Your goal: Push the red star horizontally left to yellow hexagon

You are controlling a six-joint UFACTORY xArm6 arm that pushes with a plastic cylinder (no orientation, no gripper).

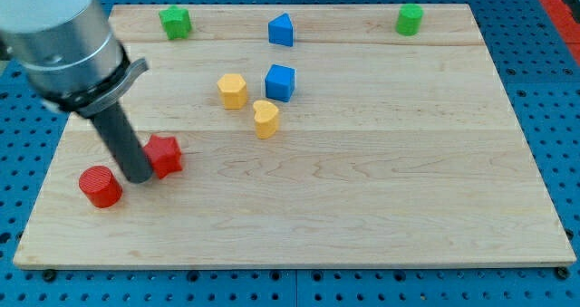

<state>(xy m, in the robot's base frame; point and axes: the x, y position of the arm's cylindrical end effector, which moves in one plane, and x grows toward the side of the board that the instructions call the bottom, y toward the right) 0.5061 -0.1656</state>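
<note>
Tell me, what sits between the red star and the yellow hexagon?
Nothing: in the camera view, only bare wood separates the red star from the yellow hexagon. My tip sits at the star's left.

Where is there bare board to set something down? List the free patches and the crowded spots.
Free: the whole right half below the green cylinder, and the bottom strip right of the red star. Crowded: the yellow hexagon, blue cube, yellow heart cluster, and my tip between star and red cylinder.
</note>
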